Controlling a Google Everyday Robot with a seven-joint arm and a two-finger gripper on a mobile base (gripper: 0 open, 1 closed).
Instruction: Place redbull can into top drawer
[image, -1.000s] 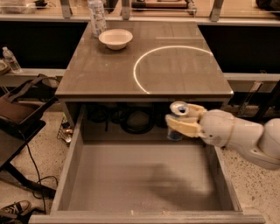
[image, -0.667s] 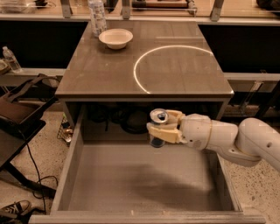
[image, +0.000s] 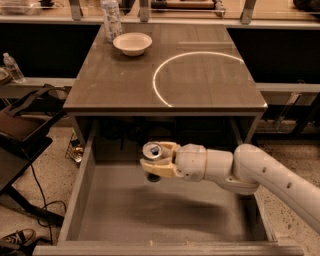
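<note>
The top drawer stands pulled out below the tabletop, wide and shallow, with a bare grey bottom. My gripper reaches in from the right on a white arm and is shut on the redbull can. I see the can's shiny silver top; its body is mostly hidden by the cream fingers. The can hangs upright above the back middle of the drawer, clear of the bottom.
On the tabletop stand a white bowl and a clear plastic bottle at the back left, beside a white arc marking. A dark chair, cables and a shoe lie left of the drawer.
My gripper has carried the can leftward, from the drawer's right side toward its middle, and slightly lower over the drawer.
</note>
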